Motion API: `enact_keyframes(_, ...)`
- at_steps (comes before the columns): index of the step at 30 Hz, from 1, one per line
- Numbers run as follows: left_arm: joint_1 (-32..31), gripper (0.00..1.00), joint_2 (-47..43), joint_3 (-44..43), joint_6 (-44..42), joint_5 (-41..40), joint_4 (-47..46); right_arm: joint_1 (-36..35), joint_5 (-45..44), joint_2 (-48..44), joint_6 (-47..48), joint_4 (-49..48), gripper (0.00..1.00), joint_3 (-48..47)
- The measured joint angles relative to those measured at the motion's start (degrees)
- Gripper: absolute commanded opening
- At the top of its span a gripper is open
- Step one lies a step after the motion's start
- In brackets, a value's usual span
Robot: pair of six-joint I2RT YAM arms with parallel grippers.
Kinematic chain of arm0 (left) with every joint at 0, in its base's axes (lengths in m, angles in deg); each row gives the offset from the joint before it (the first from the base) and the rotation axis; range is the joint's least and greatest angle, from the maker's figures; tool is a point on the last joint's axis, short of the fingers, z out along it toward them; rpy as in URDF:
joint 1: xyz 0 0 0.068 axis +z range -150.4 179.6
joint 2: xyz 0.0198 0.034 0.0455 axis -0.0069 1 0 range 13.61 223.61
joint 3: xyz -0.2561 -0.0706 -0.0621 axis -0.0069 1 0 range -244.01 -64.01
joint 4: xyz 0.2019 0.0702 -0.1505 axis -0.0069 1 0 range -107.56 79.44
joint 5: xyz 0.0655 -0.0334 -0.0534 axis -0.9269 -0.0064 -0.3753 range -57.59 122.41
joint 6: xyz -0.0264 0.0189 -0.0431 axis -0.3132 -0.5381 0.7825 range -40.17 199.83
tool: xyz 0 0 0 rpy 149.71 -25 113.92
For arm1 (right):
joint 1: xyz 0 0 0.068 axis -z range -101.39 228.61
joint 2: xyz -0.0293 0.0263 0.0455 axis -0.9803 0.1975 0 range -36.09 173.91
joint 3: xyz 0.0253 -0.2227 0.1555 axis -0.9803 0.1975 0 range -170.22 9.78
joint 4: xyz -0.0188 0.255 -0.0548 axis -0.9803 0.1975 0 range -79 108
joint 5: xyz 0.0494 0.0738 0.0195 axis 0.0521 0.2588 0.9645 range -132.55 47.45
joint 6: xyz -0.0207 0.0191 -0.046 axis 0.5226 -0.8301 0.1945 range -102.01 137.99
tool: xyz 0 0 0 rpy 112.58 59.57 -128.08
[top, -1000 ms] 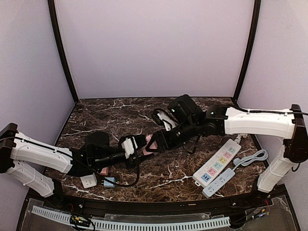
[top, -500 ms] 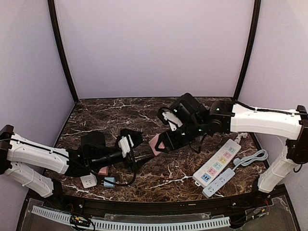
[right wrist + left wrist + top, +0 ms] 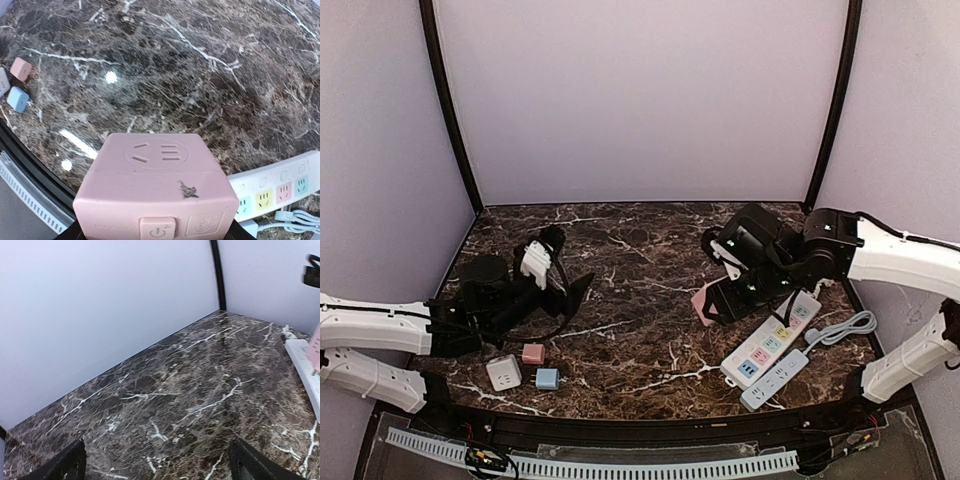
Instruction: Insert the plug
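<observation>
The plug (image 3: 156, 185) is a pink cube with a socket face and a power button. My right gripper (image 3: 717, 297) is shut on it and holds it above the marble, just left of the white power strip (image 3: 772, 338) with coloured sockets. In the top view the plug (image 3: 702, 301) shows as a pink block at the fingers. In the right wrist view the same strip (image 3: 280, 187) lies right of the plug. My left gripper (image 3: 568, 270) is open and empty over the left of the table. In its own view the left gripper (image 3: 157, 457) frames mostly bare marble, with the plug and the white strip at the right edge.
A second grey-white power strip (image 3: 775, 378) with its cable (image 3: 845, 328) lies beside the first. Three small cubes sit near the front left edge: white (image 3: 503, 372), pink (image 3: 533, 353) and blue (image 3: 547, 378). Purple walls close in the table.
My left gripper opened, let go of the pink plug and drew back to the left. My right arm carried the plug to the right, close to the power strips.
</observation>
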Motion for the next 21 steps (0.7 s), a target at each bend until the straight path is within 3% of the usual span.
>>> enact_keyframes(8, 9.5, 0.99, 1.2, -2.4, 11.1, -2.8, 8.7, 0.2, -4.8, -4.2, 0.0, 4.5, 0.0, 5.8)
enact_keyframes(21, 13.2, 0.99, 4.5, -4.1, 18.3, -1.4, 13.8, 3.6, -6.1, -4.3, -1.3, 7.8, 0.0, 10.7)
